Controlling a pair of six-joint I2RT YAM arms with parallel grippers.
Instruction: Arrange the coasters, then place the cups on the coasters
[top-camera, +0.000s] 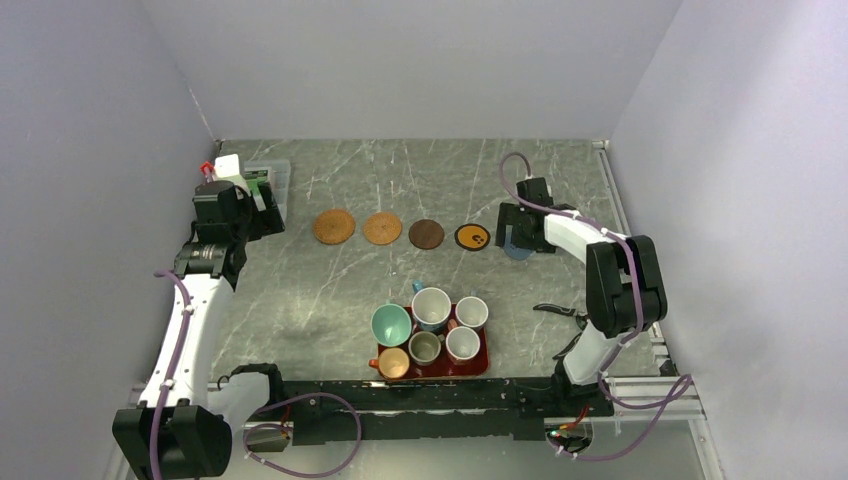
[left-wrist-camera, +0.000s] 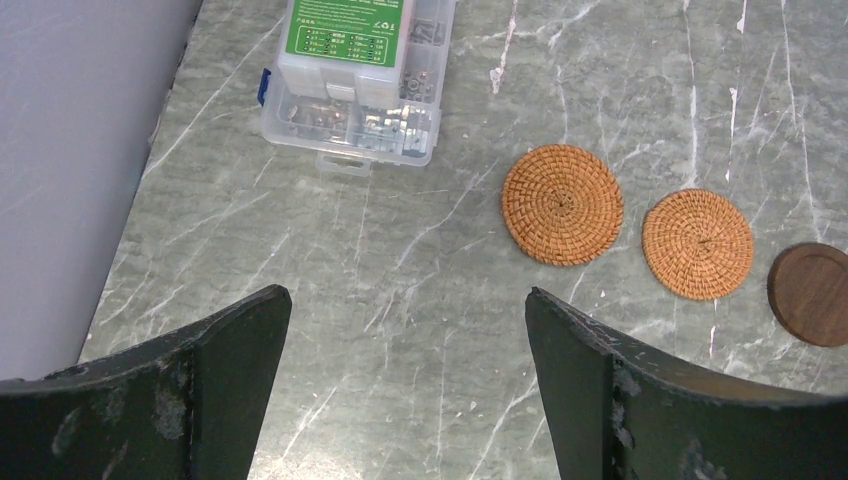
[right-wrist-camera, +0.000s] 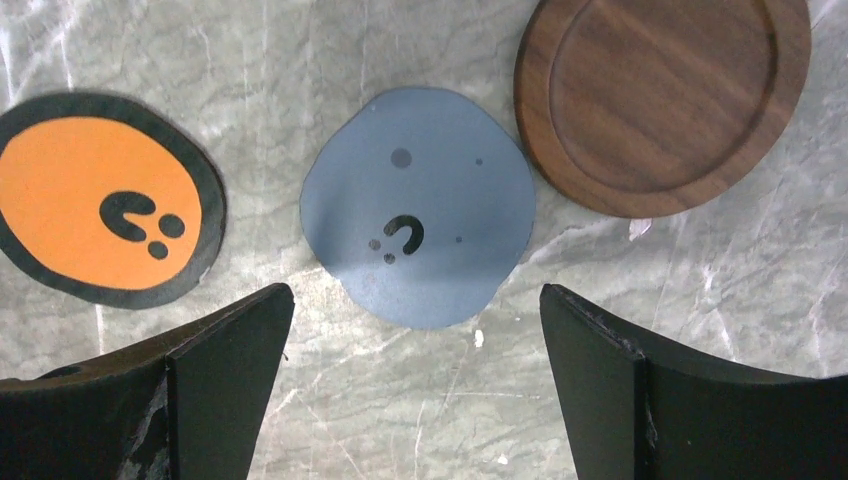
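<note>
A row of coasters lies across the table: two woven tan ones (top-camera: 333, 226) (top-camera: 382, 228), a dark brown one (top-camera: 426, 233), a black one with an orange middle (top-camera: 472, 237) and a blue-grey one (right-wrist-camera: 415, 205). Another dark brown coaster (right-wrist-camera: 665, 100) lies just right of the blue-grey one. My right gripper (right-wrist-camera: 415, 295) hovers open over the table at the near edge of the blue-grey coaster, holding nothing. At the left, short of the tan coasters (left-wrist-camera: 562, 203), my left gripper (left-wrist-camera: 408, 300) is open and empty. Several cups stand on the red tray (top-camera: 483, 366); the teal cup (top-camera: 391, 323) is at its left.
A clear plastic parts box with a green label (left-wrist-camera: 355, 80) sits at the back left, ahead of my left gripper. Grey walls close the table on the left, back and right. The red tray stands near the front edge between the arm bases.
</note>
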